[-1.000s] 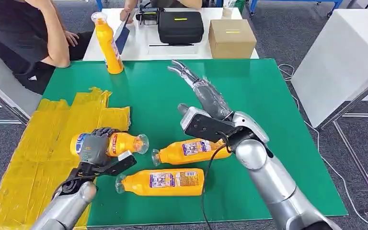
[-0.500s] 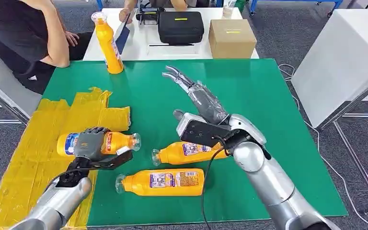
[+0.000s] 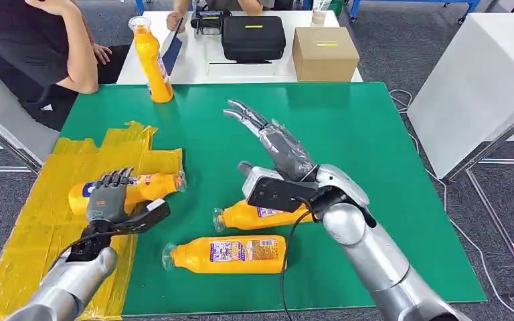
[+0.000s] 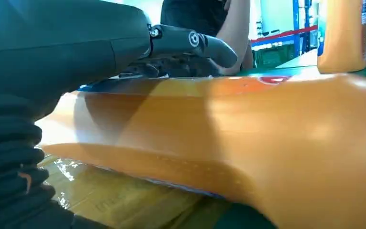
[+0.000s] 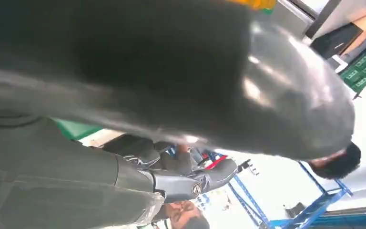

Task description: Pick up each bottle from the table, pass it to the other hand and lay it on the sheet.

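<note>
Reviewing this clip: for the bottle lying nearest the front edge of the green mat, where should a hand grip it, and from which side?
Probably the labelled mid-body of the nearest bottle, taken from above. It lies flat on the green mat with its cap pointing toward the yellow sheet, so the wide straight body gives fingers the most to wrap, while the neck tapers. The open right hand is nearer.

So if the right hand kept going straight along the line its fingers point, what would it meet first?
The right hand is open, fingers aimed toward the table's far left. The upright bottle at that edge looks like the first thing roughly in line, with bare green table before it, though height is unclear.
</note>
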Motion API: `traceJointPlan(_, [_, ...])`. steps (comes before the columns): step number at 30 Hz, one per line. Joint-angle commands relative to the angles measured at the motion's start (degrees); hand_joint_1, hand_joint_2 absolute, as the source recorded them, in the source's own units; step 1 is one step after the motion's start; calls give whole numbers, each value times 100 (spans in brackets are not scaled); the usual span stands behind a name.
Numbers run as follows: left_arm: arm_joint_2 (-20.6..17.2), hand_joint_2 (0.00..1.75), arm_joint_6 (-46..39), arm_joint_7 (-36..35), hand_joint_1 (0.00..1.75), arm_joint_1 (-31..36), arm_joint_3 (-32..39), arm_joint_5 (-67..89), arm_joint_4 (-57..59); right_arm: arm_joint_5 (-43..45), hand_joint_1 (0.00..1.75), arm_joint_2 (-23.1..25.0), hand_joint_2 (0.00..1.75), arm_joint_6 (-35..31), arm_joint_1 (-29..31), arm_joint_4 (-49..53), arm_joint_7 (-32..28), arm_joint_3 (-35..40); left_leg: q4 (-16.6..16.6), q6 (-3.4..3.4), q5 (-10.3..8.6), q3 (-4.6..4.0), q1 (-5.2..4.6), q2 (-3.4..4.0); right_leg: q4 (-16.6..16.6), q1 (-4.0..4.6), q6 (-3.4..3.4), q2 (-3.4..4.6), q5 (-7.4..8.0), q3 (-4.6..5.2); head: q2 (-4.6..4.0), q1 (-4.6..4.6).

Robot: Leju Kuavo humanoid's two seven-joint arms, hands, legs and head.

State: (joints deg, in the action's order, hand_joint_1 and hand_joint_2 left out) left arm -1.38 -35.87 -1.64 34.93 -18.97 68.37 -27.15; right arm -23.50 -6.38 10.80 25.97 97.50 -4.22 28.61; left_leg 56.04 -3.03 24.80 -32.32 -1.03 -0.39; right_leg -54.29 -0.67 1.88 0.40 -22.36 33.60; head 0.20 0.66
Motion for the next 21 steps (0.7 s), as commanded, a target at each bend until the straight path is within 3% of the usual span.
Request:
traceJointPlan(1, [83, 0, 151, 423, 0, -70, 703, -450, -90, -36, 0, -212, 0, -140, -26, -396, -304, 0, 0, 20, 11, 21, 9, 3, 5, 8, -7, -2, -8, -24, -2, 2])
traceJointPlan(5, [280, 0, 571, 1359, 0, -426, 1225, -1722, -1017, -196, 0, -377, 0, -281, -344, -138, -420, -48, 0, 18, 9, 17, 7, -2, 6, 7, -6, -7, -8, -20, -2, 0])
traceJointPlan(6, [373, 0, 1069, 1865, 0, -609, 1460, -2762, -1686, -238, 0, -440, 0, -335, -504, 7, -425, -97, 3, 26, 16, 28, 12, -10, 6, 11, -9, -17, -16, -35, -2, 2])
traceJointPlan(7, [320, 0, 1199, 1632, 0, -713, 1326, -2817, -2045, -235, 0, -462, 0, -326, -556, 74, -424, -117, 0, 18, 8, 15, 7, -13, 8, 7, -5, -18, -10, -21, -2, 0])
traceJointPlan(9, [356, 0, 1800, 1932, 0, -1010, 1469, -4345, -3122, -402, 0, -497, 0, -518, -769, 275, -493, -169, 5, 18, 9, 11, 8, -15, 5, 8, -6, -18, -11, -16, -2, -2])
traceJointPlan(11, [284, 0, 1943, 1795, 0, -1163, 1358, -4779, -3681, -435, 0, -504, 0, -548, -855, 388, -489, -174, 8, 17, 11, 3, 9, -12, 2, 9, -5, -12, -10, -8, -2, 0])
traceJointPlan(12, [182, 0, 2079, 2182, 0, -1469, 1390, -5712, -4507, -589, 0, -517, 175, -644, -1135, 568, -450, -201, 15, 24, 20, 11, 12, -5, -3, 12, -8, -7, -16, -14, -2, 0])
traceJointPlan(14, [-124, 0, 2006, 2015, 0, -1957, 1328, -6278, -5807, -761, 0, -608, 175, -773, -1515, 793, -492, -91, 2, 15, 12, 4, 10, 9, 8, 10, -6, 1, -7, -4, -2, 2])
traceJointPlan(16, [-236, 0, 1975, 1979, 0, -2129, 1375, -6432, -6239, -817, 0, -634, 175, -831, -1612, 830, -487, -19, 7, 29, 30, 22, 17, 19, 2, 16, -13, 9, -22, -20, -2, 0])
traceJointPlan(18, [-398, 0, 1752, 2426, 0, -2424, 1588, -6843, -6813, -923, 0, -682, 175, -828, -1789, 808, -309, 109, 11, 31, 36, 23, 15, 27, -4, 15, -13, 15, -24, -18, -2, 0])
traceJointPlan(21, [-748, 0, 1779, 2552, 0, -3084, 1971, -7423, -7448, -2096, 0, -720, 175, -1302, -2333, 710, 99, 490, -3, 28, 27, 17, 14, 33, 8, 14, -13, 24, -14, -9, -2, -2])
